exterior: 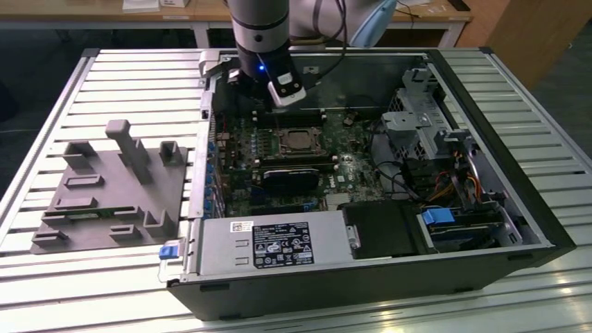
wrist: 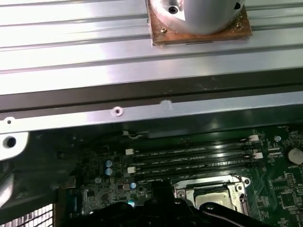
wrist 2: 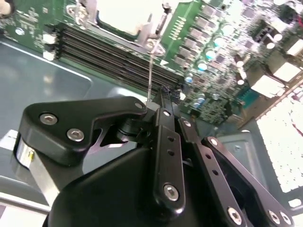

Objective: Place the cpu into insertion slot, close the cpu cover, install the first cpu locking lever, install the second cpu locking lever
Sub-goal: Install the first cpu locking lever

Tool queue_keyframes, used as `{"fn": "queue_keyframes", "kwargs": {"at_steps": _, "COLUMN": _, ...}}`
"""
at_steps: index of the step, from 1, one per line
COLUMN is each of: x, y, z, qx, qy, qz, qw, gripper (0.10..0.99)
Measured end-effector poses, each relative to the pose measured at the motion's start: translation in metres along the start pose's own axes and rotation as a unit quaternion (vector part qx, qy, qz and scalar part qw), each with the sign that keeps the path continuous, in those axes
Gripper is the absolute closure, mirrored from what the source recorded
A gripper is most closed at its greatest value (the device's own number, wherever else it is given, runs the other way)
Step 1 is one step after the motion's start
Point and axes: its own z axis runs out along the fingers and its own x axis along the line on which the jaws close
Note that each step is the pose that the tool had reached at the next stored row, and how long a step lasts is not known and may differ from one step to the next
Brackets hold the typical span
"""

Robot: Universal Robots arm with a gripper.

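While the cpu point(wrist 2: 118, 14) sits in the insertion slot point(exterior: 298, 142) with the cpu cover point(wrist: 208, 180) apparently down over it, the work looks to be at a lever step: the pincer point(wrist 2: 164, 92) is closed, tips meeting the upright thin wire locking lever point(wrist 2: 150, 71), though whether the wire is nipped cannot be told. Judged need: a tight guided arc, since the memory slots point(wrist 2: 109, 52) lie just beside the socket and the case wall point(wrist: 142, 113) is near; open room lies above the board
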Motion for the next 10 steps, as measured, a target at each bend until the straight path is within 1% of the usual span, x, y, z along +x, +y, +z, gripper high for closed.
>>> {"fn": "queue_keyframes", "kwargs": {"at_steps": 4, "x": -0.0131, "y": 0.0017, "z": 0.0017, "qx": 0.0, "qy": 0.0005, "qz": 0.0, "qw": 1.0, "gripper": 0.984}}
{"fn": "queue_keyframes", "kwargs": {"at_steps": 10, "x": -0.036, "y": 0.0044, "z": 0.004, "qx": 0.0001, "qy": 0.0011, "qz": 0.0, "qw": 1.0, "gripper": 0.984}}
